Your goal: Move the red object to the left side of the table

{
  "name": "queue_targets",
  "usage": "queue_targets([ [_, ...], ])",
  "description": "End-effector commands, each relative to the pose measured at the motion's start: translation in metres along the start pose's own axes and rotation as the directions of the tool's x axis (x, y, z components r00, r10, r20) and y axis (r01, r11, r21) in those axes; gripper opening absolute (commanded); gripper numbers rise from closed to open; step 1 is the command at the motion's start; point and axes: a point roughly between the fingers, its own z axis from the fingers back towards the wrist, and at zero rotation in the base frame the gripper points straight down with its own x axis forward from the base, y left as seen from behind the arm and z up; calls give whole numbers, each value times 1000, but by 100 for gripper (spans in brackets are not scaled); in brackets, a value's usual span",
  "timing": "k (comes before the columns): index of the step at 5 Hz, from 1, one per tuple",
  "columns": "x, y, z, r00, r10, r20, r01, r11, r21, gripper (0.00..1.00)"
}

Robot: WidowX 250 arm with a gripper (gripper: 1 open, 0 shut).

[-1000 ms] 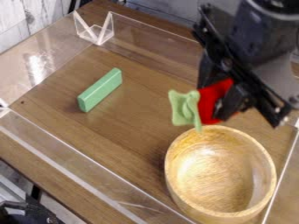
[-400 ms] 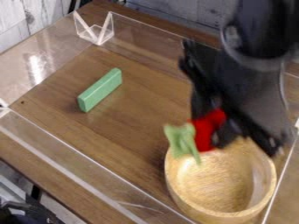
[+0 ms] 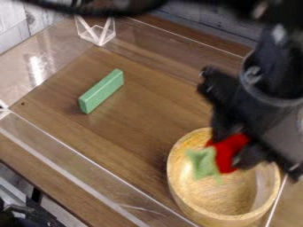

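Grip: your gripper [image 3: 232,151] is clamped on the red object [image 3: 231,149] | Location: held over the wooden bowl [image 3: 190,200], right side of the table [image 3: 142,115] | Risk: release here and it lands in the bowl, not left.

The bowl [image 3: 225,184] sits at the lower right of the frame on the table [image 3: 130,133]. The gripper [image 3: 225,152] hangs over the bowl, the toy fruit [image 3: 229,149] between its jaws. The block [image 3: 101,90] lies left of centre, well apart from the bowl. A small stand [image 3: 95,30] sits at the upper left.
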Motion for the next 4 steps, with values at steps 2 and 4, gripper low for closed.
queue_targets([
  [2, 14, 15, 30, 999, 38, 38, -39, 999, 9, 0],
  [4, 3, 21, 27, 996, 59, 65, -60, 998, 12, 0],
])
